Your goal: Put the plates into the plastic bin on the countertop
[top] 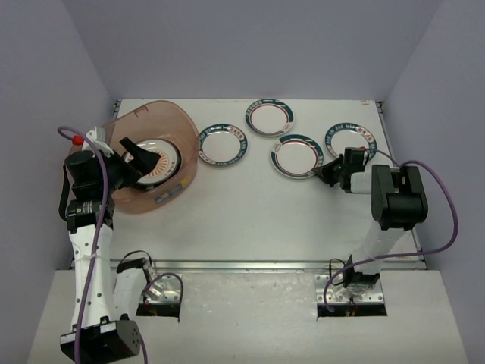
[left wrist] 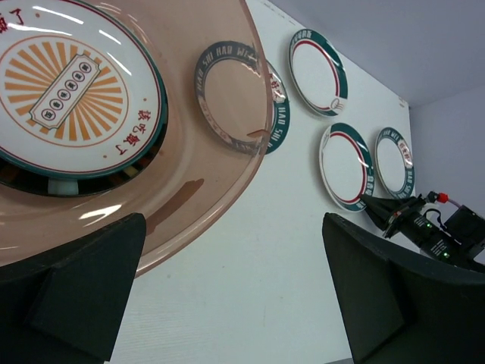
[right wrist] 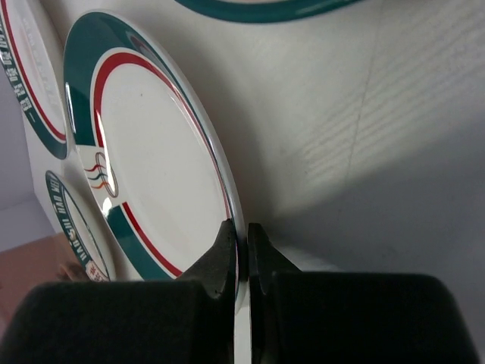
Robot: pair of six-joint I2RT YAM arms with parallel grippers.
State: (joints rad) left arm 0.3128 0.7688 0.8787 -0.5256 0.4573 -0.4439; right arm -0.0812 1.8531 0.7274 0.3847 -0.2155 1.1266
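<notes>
At the upper left of my top view, the translucent pinkish plastic bin (top: 178, 117) with rounded corners holds a glossy round orange-centred plate (top: 165, 158). My left claw (top: 144, 155) hangs spread wide over it. Right of centre, my right claw (top: 327, 171) pinches the thin rim of a white ceramic plate (top: 297, 155) with a teal-red border. Three similar plates (top: 270, 118) lie flat on the smooth off-white desk (top: 250, 220).

bright, even light; soft shadows
</notes>
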